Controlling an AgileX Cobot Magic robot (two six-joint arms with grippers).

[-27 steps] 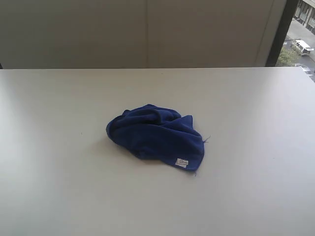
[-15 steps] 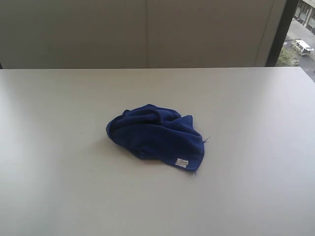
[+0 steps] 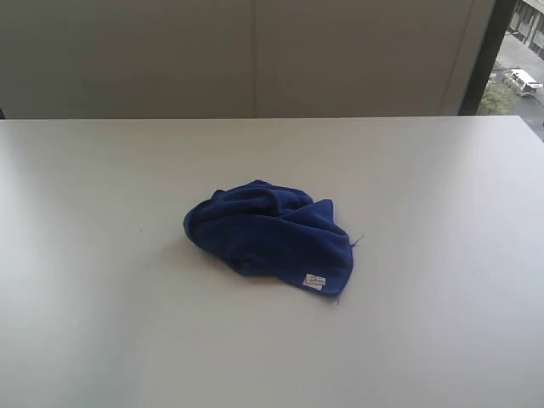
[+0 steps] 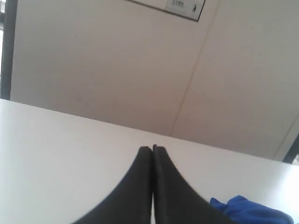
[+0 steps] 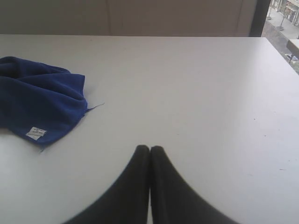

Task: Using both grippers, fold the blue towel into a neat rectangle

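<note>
Your work surface is one white table, matte and wide, with soft daylight lying across it. On it, near the middle in your exterior view, is one blue towel, crumpled into a loose heap. Its folds bunch on the far side, and a flatter flap spreads toward the near right. A small white label sits face up at that near-right corner, and a loose thread trails from the edge just past it. Behind the table you have a pale panelled wall with vertical seams. At the far right is a dark window frame, with a street and a white vehicle outside. Your left wrist view adds a small sign high on the wall, its print too small to read. Left gripper: black fingers pressed together tip to tip, gripping nothing, the table top beyond them and the towel off to one side, apart. Right gripper: fingers likewise closed flat against each other, empty, well apart from the towel.
</note>
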